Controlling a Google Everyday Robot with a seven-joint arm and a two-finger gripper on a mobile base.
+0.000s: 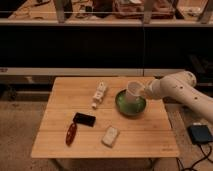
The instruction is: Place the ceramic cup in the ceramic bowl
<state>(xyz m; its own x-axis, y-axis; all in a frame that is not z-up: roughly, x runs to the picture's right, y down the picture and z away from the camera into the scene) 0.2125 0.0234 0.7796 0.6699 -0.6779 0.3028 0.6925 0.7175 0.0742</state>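
Dim warm light, soft blur throughout — gripper (pixel 142 92) over bowl, dark background

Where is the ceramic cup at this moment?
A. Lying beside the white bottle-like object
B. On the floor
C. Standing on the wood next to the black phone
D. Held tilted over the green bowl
D: the ceramic cup sits tilted at the end effector, directly above the ceramic bowl, not on the table.

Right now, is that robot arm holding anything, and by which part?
Yes: the gripper holds the small white ceramic cup by its right side, tilted above the glossy dark green ceramic bowl.
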